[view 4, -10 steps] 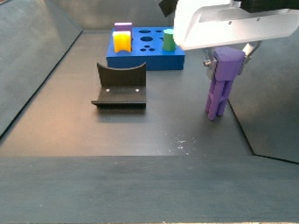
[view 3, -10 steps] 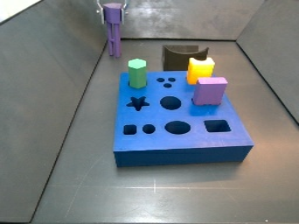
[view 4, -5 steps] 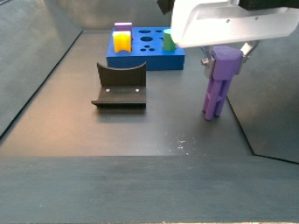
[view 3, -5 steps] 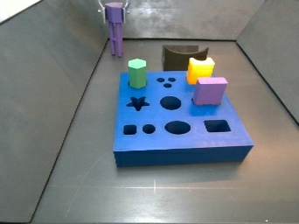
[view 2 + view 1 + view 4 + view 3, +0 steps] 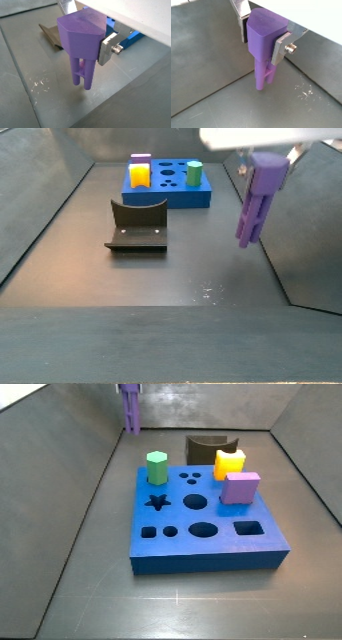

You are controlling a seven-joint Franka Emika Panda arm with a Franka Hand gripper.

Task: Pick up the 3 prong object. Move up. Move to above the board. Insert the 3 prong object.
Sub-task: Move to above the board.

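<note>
lifted higher, gripper (image 5: 264, 37) clamps 3 prong object (image 5: 259, 196).

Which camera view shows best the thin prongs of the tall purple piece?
A wrist view: the tall purple piece, held in the gripper jaws above the floor, shows its separate prongs close up. The remaining wrist view shows them merged; both side views show them small.

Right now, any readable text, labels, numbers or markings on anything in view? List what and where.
None.
No print shows on the 3 prong object clamped in the gripper, nor on the board, its seated pieces or the fixture.
</note>
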